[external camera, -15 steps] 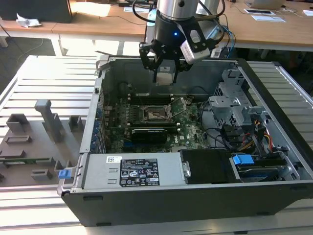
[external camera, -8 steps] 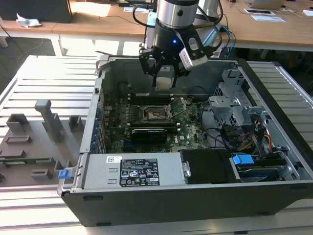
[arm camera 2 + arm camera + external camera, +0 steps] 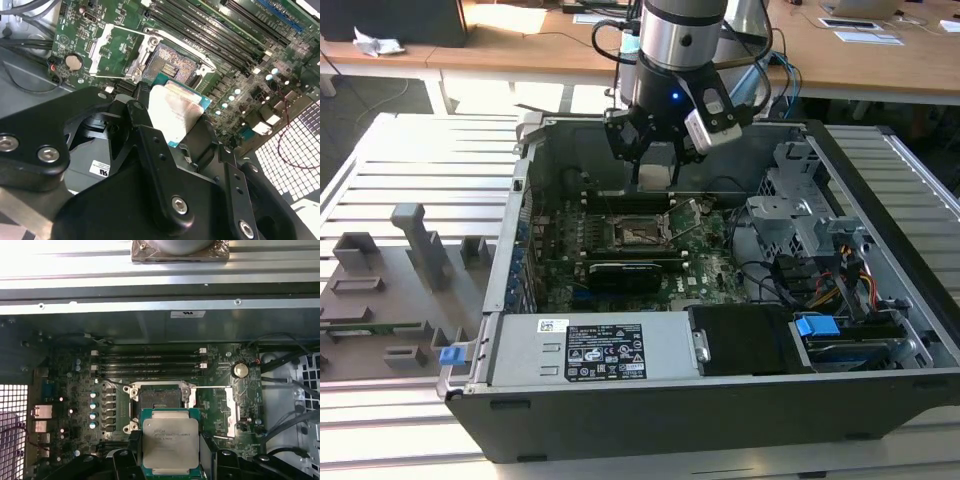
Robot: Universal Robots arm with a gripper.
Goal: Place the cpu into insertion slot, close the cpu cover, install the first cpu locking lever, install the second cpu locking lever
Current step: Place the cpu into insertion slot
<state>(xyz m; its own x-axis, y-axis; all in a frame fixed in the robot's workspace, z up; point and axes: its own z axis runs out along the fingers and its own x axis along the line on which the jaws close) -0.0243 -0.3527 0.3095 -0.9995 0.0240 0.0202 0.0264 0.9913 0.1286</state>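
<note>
My gripper (image 3: 655,178) hangs inside the open computer case, shut on the cpu (image 3: 170,445), a flat square chip with a dull silver top and a green rim. In both wrist views the black fingers (image 3: 131,452) press on two opposite edges of the cpu (image 3: 175,112). The insertion slot (image 3: 160,400) lies open on the green motherboard a short way beyond the chip, with its contact field bare (image 3: 172,65). The cpu cover (image 3: 223,410), a thin silvery frame, is swung open and lies flat beside the slot (image 3: 117,52). In the exterior view the slot (image 3: 638,232) sits below the gripper.
Memory slots (image 3: 150,362) run along the far side of the socket, and a coin cell (image 3: 240,370) sits near the cover. A long black card (image 3: 632,270), the power supply (image 3: 605,350), a metal drive cage (image 3: 800,215) and cables crowd the case. Grey fixtures (image 3: 380,290) lie outside at the exterior view's left.
</note>
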